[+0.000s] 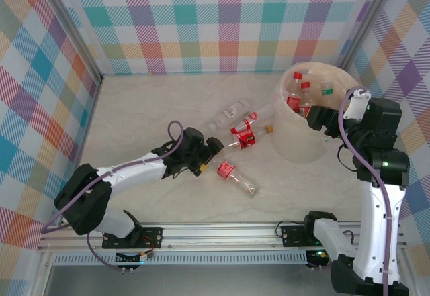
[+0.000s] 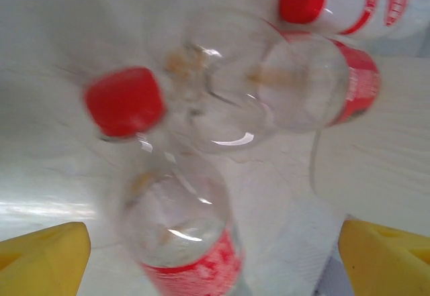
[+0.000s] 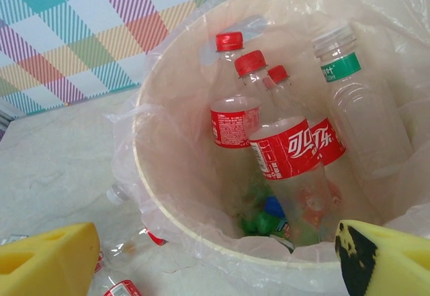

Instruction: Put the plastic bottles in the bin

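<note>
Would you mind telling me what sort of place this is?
Probably a robot test cell: pastel plaid walls enclosing a pale marbled tabletop, with an aluminium rail running along its near edge.

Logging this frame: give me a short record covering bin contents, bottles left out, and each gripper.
bin: three upright red-capped bottles, one green-labelled bottle, more underneath
table: about four lying bottles, left of the bin
left gripper: fingers open, empty, over the lying bottles
right gripper: fingers open, empty, at the bin's rim
</note>
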You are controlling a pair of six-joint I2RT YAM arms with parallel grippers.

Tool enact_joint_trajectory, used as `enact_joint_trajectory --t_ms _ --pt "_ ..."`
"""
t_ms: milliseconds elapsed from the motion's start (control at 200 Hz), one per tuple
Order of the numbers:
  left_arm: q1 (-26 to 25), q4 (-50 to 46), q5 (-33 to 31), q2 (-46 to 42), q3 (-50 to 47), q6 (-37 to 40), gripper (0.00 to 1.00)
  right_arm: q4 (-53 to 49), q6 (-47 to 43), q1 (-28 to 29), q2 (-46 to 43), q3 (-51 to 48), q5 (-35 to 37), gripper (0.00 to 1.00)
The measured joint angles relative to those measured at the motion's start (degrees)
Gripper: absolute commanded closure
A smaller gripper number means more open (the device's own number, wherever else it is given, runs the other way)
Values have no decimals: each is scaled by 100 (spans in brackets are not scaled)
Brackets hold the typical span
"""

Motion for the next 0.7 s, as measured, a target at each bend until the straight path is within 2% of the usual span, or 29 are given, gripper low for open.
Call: enact_joint_trajectory --t_ms 125,320,485,700 --pt "-273 717 -44 238 -81 -566 7 -26 -9 0 -177 0 7 9" --pt "-584 1169 -260 529 -409 -1130 9 -74 -20 0 -254 0 7 9" --pt "-726 1449 -413 708 -544 -1464 9 -87 -17 0 -254 -2 7 10" --pt "-850 2345 -553 1163 -673 -1930 8 -81 -13 0 -254 -28 4 10"
